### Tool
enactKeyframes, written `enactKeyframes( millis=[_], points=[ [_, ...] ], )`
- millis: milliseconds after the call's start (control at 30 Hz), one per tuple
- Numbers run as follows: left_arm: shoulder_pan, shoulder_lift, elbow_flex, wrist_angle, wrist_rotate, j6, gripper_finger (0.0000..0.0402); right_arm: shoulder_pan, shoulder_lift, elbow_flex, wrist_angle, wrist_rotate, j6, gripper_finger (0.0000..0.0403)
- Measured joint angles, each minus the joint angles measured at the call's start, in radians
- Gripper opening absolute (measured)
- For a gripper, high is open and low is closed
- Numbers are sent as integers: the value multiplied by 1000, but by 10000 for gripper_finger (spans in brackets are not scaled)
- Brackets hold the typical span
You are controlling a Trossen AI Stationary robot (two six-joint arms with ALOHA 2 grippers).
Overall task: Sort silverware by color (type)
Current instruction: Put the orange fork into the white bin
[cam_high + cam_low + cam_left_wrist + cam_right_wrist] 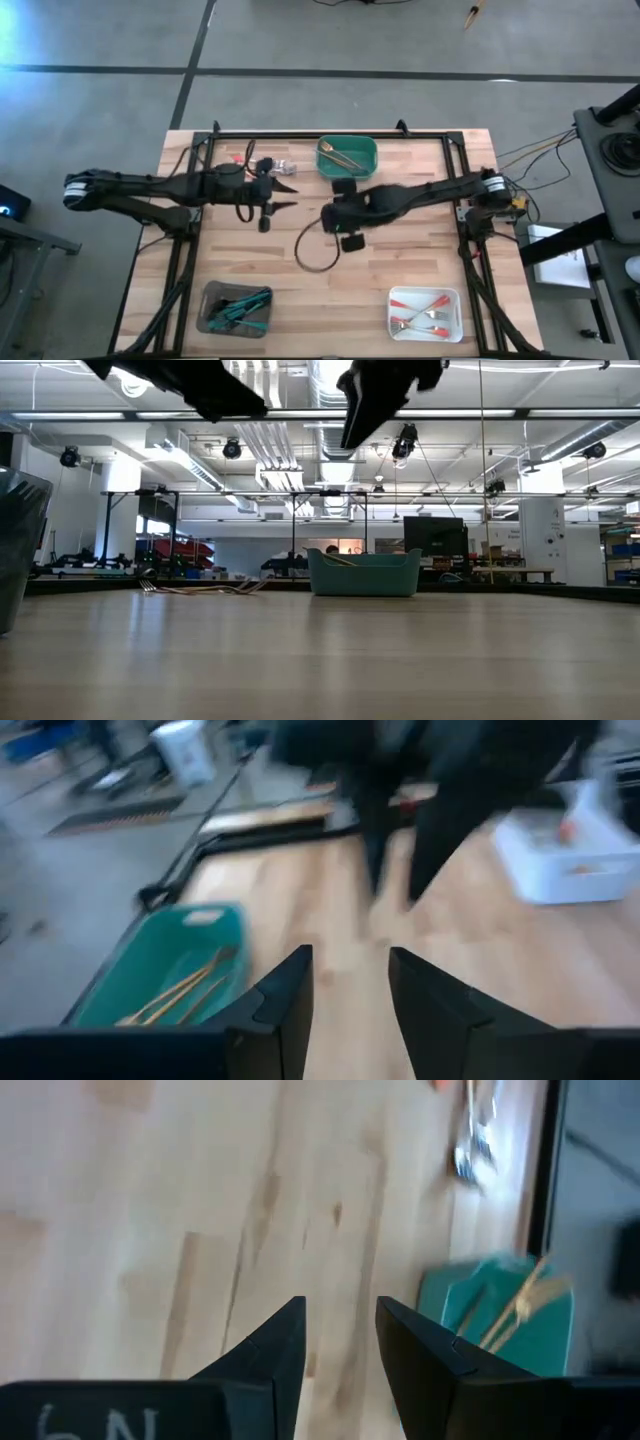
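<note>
A: Which step is in hand?

B: Judging by the layout, a between-picks moment. The left gripper [290,187] hangs near the table's far edge, fingers parted, holding nothing. The right gripper [327,217] hovers mid-table, also parted and empty.

A: Where is the silverware?

B: Loose forks with red-orange handles [268,163] lie by the far edge, beside the left gripper. The next move likely calls for lowering onto one handle there.

A: Counts?

B: Three trays: the green plastic tray [366,166] at the far edge holds about two gold pieces [340,156]; the grey tray [208,322], near-left corner, holds teal-handled pieces [240,308], number unclear; the white tray [397,322], near-right corner, about three red-handled pieces [425,309].
</note>
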Motion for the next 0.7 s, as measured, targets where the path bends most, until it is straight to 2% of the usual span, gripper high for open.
enactKeyframes(
  millis=[167, 367, 633, 700],
  points=[
    [17, -41, 0, -51, -56, -6, 116, -28, -37, 3, 4, -177, -267, 116],
    [19, -17, -4, -14, -163, -32, 116, -28, -126, 3, -21, -145, -416, 116],
    [45, 68, -5, 57, -186, -152, 116, -2, -279, 1, -68, -164, -634, 116],
    [51, 92, -5, 88, -186, -176, 117, 8, -317, 2, -65, -203, -748, 116]
  ],
)
